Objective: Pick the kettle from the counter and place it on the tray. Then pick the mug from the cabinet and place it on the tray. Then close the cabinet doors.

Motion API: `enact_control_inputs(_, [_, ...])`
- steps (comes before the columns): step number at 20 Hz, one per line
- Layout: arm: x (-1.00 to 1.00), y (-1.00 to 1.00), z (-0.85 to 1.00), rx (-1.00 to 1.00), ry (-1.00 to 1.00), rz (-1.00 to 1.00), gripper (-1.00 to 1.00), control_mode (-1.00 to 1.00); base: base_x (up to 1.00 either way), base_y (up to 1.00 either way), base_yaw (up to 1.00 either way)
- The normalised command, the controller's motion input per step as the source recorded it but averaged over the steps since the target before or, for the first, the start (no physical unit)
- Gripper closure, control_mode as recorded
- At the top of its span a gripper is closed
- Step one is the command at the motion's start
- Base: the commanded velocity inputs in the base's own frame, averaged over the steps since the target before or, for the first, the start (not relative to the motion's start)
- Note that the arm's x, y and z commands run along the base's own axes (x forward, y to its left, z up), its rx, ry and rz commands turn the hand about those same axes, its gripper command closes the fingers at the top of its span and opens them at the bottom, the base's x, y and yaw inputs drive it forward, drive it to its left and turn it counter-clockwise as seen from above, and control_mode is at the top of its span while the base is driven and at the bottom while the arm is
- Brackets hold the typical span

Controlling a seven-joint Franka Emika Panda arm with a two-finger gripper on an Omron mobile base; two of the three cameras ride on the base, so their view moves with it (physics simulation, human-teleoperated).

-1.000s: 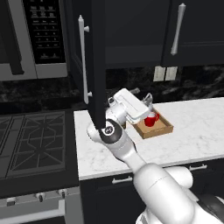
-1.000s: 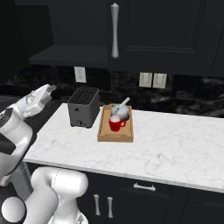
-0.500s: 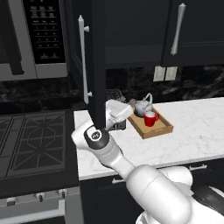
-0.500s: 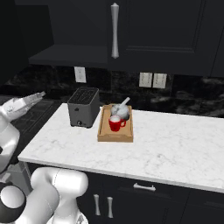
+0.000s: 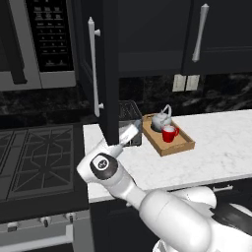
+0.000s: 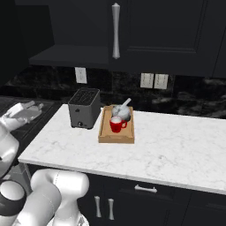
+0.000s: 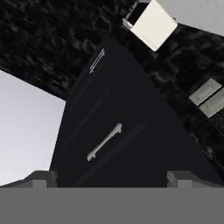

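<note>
The kettle (image 5: 160, 119) and the red mug (image 5: 170, 133) both sit in the wooden tray (image 5: 177, 146), the mug just in front of the kettle, well off to the tool's right. The tray lies on the white marble worktop (image 5: 216, 147), with the toaster (image 6: 84, 107) just beside it on the tool's side. Behind runs a dark speckled wall with pale outlets (image 6: 154, 80); a black stove (image 5: 34, 157) adjoins the worktop on the left, under a microwave (image 5: 39, 44).

Above the worktop hangs the black cabinet (image 6: 70, 55). Its left door (image 5: 101, 74) stands swung out, edge-on in the left base view, with a long silver bar handle (image 5: 92, 66); the right door (image 5: 216, 34) is closed flat. What lies on the inner shelf cannot be made out.

The tool (image 5: 129, 134) is near the lower edge of the open door, with the arm bent low over the worktop's left end. Its fingers (image 7: 43, 178) stand wide apart, holding nothing, facing a dark door panel with a silver handle.
</note>
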Motion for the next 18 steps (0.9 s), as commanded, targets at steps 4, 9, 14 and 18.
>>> enact_control_inputs(4, [0.00, 0.55, 0.01, -0.05, 0.18, 0.00, -1.00, -1.00, 0.00, 0.00, 0.00])
enact_control_inputs(9, [0.05, 0.61, -0.04, -0.07, 0.31, 0.00, -1.00, -1.00, 0.00, 0.00, 0.00])
enact_control_inputs(14, [0.00, 0.20, -0.24, -0.04, 0.19, 0.00, -1.00, -1.00, 0.00, 0.00, 0.00])
enact_control_inputs(18, [0.03, 0.42, -0.15, -0.02, 0.08, 0.00, -1.00, -1.00, 0.00, 0.00, 0.00])
